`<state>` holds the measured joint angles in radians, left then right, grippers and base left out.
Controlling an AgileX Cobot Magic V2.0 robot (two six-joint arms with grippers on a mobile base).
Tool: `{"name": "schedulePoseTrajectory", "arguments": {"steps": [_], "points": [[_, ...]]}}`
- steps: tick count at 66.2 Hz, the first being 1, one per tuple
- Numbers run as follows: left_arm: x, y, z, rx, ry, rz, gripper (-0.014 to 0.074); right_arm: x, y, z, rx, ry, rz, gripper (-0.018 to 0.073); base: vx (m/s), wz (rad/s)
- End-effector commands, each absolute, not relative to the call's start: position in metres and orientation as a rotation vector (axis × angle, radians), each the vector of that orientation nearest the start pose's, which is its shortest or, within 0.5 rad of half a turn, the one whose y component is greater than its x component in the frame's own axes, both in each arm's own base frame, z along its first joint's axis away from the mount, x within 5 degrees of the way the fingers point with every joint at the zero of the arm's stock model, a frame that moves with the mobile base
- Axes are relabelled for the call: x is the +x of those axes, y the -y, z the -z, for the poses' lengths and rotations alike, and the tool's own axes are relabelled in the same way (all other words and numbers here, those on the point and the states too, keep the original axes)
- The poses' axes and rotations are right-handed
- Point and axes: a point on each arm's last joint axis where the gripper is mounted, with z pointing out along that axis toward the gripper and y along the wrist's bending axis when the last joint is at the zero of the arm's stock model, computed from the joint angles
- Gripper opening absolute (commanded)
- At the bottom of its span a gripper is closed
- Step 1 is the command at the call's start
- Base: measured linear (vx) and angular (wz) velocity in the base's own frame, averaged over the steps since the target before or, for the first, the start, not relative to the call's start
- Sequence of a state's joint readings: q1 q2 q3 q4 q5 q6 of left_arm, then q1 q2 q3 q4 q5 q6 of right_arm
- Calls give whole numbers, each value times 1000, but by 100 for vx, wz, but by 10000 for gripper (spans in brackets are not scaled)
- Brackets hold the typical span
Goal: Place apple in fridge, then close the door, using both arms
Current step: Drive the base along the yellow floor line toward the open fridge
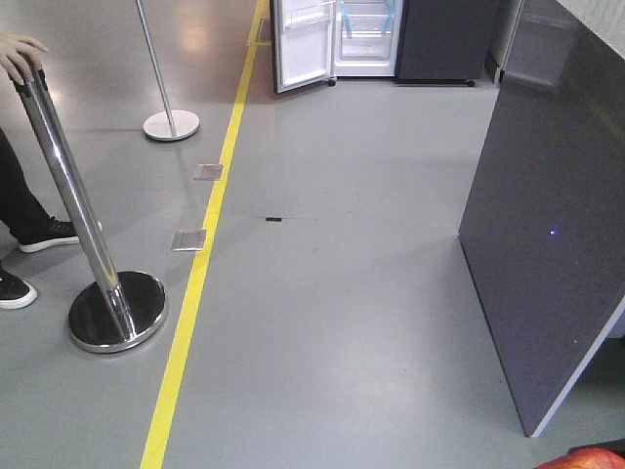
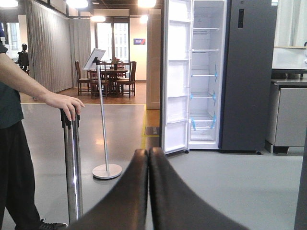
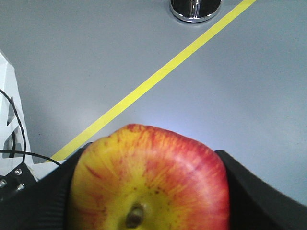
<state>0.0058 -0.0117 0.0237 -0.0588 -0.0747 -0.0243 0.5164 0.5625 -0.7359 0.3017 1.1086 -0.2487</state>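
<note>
- Right tool (image 3: 149, 201) clamped on the apple (image 3: 148, 172), held between its pads (image 3: 254, 191), stem toward camera.
- Left tool (image 2: 147, 191) seen with fingers (image 2: 127, 191) pressed together, nothing held.
- Fridge (image 2: 206, 81) well ahead of both tools, door (image 2: 175, 81) swung wide; approach judged to be the step in hand.
- Firm clamp to be maintained, a shelf (image 2: 201, 75) to be targeted, left tool saved for the door.
- Apple: red streaks over yellow, glossy skin.
</note>
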Motion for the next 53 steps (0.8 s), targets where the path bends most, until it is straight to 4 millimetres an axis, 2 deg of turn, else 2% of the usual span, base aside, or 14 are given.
{"name": "schedulePoseTrajectory", "arguments": {"steps": [1, 53], "points": [[55, -1, -210, -71, -1361, 72, -6, 58, -61, -338, -839, -2188, -531, 150, 11, -2], [55, -1, -210, -71, -1361, 72, -6, 58, -61, -338, -839, -2188, -531, 150, 13, -1]]}}
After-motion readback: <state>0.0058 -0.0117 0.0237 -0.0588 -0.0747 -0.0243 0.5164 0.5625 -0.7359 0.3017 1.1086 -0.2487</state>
